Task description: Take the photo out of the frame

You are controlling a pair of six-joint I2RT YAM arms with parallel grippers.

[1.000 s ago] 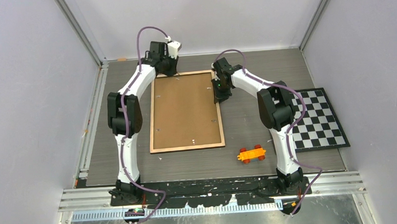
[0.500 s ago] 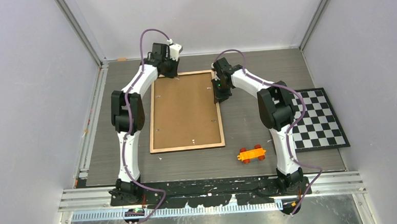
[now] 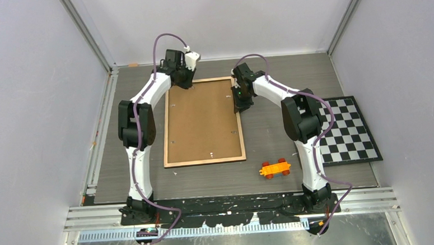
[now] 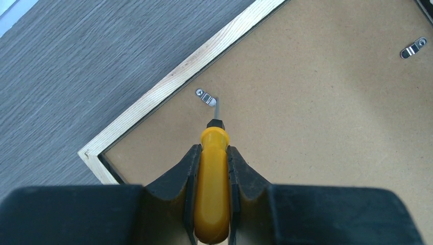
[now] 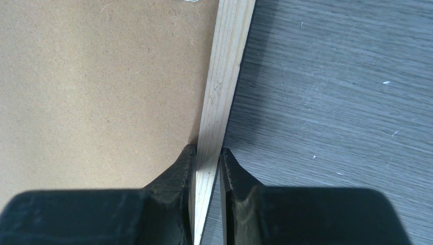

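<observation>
The frame (image 3: 202,122) lies face down mid-table, showing its brown back board (image 4: 327,117) and light wooden rim (image 4: 168,87). The photo is hidden under the board. My left gripper (image 3: 182,75) is at the frame's far left corner, shut on a yellow-handled screwdriver (image 4: 213,178). Its metal tip touches a small metal clip (image 4: 206,96) on the board near the rim. My right gripper (image 3: 240,101) is shut on the frame's right rim (image 5: 224,87), one finger on the board side and one on the table side.
An orange toy car (image 3: 275,168) sits near the frame's near right corner. A black-and-white checkerboard mat (image 3: 347,129) lies at the right. More metal clips (image 4: 413,48) dot the board. Grey walls close in on three sides.
My left wrist has shifted and turned slightly at the frame's far left corner. The right arm and the frame have not moved.
</observation>
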